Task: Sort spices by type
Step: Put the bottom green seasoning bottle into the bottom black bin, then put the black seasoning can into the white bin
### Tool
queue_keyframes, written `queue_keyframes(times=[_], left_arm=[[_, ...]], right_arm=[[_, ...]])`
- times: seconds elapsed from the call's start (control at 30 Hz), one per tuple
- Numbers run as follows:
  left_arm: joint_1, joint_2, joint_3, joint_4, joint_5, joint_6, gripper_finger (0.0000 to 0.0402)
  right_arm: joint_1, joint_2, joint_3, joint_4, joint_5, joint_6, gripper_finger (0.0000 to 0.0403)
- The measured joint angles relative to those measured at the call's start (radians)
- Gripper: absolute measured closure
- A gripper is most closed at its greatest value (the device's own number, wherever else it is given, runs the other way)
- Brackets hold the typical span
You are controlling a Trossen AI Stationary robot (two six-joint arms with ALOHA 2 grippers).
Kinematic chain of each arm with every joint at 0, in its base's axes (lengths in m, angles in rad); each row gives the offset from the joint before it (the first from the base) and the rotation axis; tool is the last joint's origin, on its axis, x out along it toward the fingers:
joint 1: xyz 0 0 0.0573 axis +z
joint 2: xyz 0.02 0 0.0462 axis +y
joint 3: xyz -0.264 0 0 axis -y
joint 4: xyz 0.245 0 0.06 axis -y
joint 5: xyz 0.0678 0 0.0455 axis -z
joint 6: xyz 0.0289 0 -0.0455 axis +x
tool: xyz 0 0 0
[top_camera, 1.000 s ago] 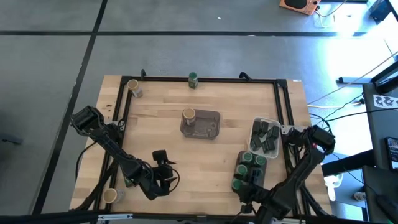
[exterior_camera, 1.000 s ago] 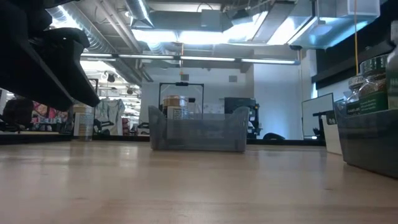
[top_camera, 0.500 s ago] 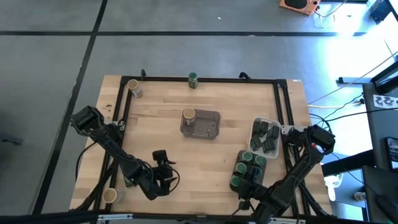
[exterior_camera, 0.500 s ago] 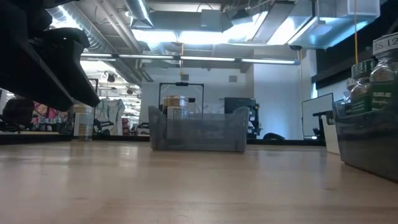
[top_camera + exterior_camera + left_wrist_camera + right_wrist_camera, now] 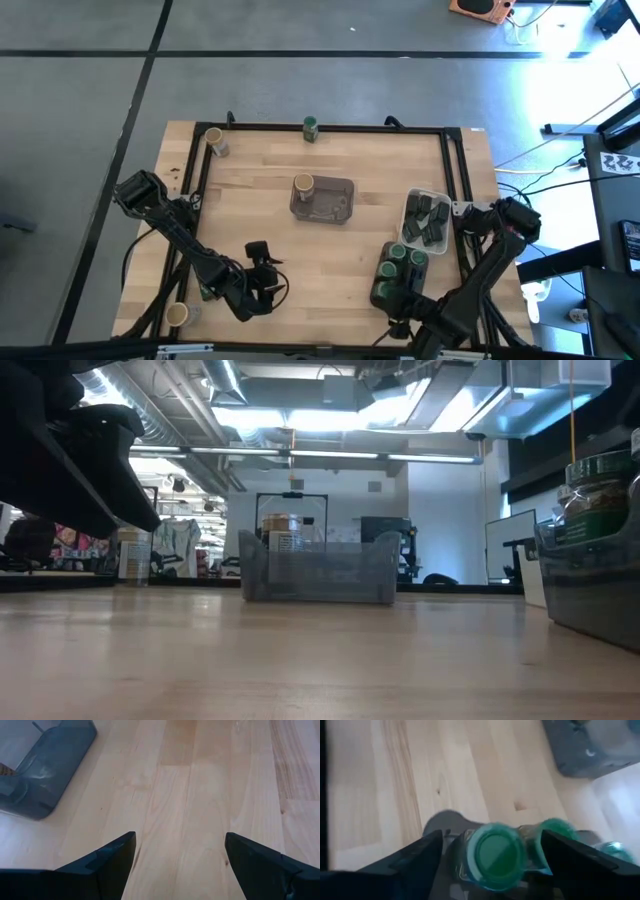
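Several green-lidded jars [image 5: 397, 256] stand in a dark tray [image 5: 388, 300] at the near right. My right gripper [image 5: 492, 855] hovers over that tray, open, with one finger on either side of a green-lidded jar [image 5: 495, 851] and a gap on both sides. Dark tins [image 5: 428, 215] lie in a white tray [image 5: 414, 195]. A tan-lidded jar [image 5: 303, 184] stands in a grey tray [image 5: 335, 205] at mid-table. My left gripper [image 5: 265, 275] is open over bare wood at the near left [image 5: 180, 850].
Loose jars stand on the table: a green-lidded one [image 5: 310, 127] at the far edge, a tan-lidded one [image 5: 213, 139] at the far left corner, and another tan-lidded one [image 5: 177, 315] at the near left. A black frame [image 5: 330, 129] runs around the tabletop.
In the low view, a green-lidded jar at the dark tray on the right showed higher up half a second ago. Now a green-lidded jar stands upright among the others in the tray. The left arm has kept still.
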Motion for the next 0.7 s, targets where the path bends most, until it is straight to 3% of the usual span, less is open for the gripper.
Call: queue_keyframes(times=[0.3,0.47,0.7], left_arm=[[0.0,0.0,0.0,0.0,0.0,0.006,0.0098],[0.0,0.0,0.001,-0.002,0.0,0.006,0.0098],[-0.008,-0.039,0.093,-0.19,0.07,0.0,0.0098]], right_arm=[[-0.022,-0.025,0.171,-0.09,0.118,-0.07,0.0064],[-0.096,-0.022,0.18,0.053,0.197,-0.216,0.0064],[-0.224,0.059,0.179,0.242,0.136,-0.472,0.0063]])
